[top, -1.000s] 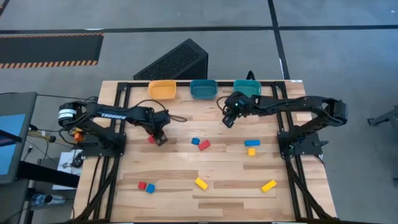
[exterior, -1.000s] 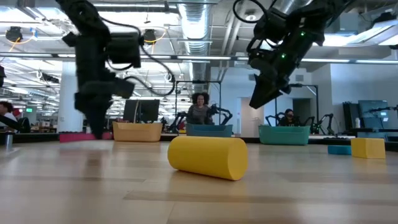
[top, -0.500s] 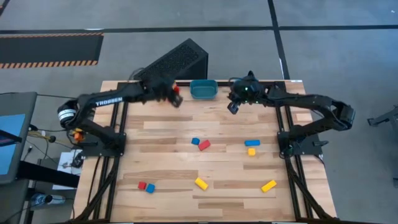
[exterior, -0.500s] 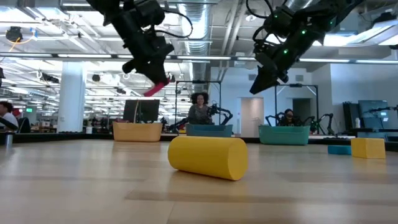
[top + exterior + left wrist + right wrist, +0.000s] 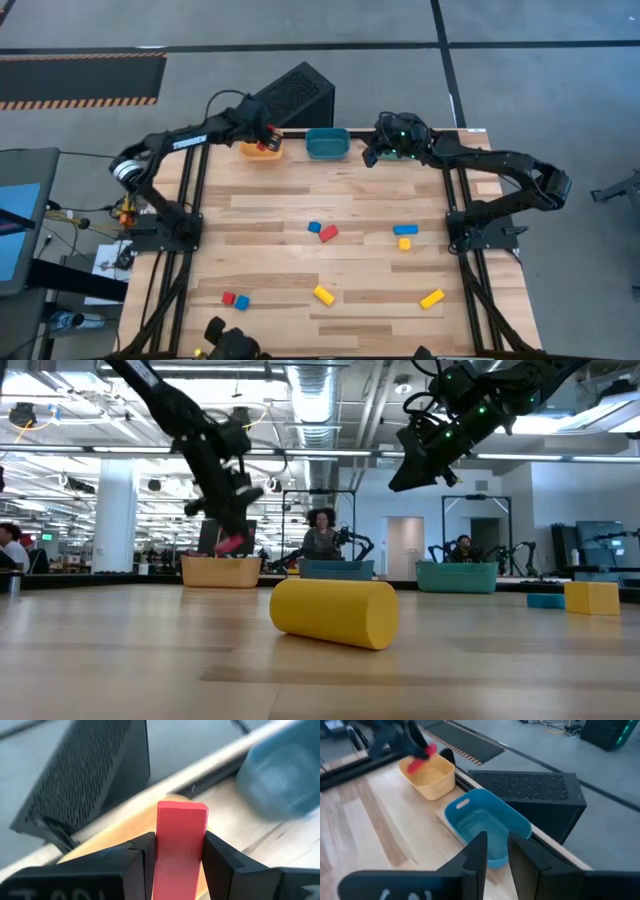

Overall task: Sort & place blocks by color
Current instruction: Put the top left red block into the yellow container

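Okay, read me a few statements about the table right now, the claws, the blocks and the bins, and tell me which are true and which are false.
1. The left claw grips a red block. True.
2. That block hangs over the blue bin. False: it is over the orange bin.
3. The right claw carries a yellow block. False: nothing shows between its fingers.
4. A red block and a blue block lie side by side near the table's front left. True.

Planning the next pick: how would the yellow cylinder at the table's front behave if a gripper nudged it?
The yellow cylinder lies on its round side, so it would probably roll. It looks solid and stiff. Its smooth curve might slip from fingers.
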`<state>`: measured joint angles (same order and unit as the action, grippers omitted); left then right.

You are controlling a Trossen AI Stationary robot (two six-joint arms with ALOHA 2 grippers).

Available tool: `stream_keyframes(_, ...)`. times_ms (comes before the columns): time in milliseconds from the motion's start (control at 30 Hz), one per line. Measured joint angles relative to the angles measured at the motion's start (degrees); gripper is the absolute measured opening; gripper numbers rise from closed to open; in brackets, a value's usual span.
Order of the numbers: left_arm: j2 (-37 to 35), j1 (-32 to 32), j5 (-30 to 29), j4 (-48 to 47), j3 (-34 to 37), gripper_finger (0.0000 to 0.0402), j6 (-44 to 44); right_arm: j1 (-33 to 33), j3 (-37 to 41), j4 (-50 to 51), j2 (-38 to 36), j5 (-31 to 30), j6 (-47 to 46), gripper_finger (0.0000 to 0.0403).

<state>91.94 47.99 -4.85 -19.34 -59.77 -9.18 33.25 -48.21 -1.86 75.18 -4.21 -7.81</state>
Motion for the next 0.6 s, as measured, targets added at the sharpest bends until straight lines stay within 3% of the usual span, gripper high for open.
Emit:
stream_keyframes(267, 7.5, 1.0, -1.5, -2.8, -2.7, 0.0114, 3.5, -0.6, 0.0, 0.1, 0.0, 0.0, -2.4, 0.0096)
stream_keyframes(600, 8.6, 1.3, -2.7, -3.5, -2.8, 0.0146, 4.2, -0.6, 0.0, 0.1, 0.0, 0.8, -8.5, 0.0097)
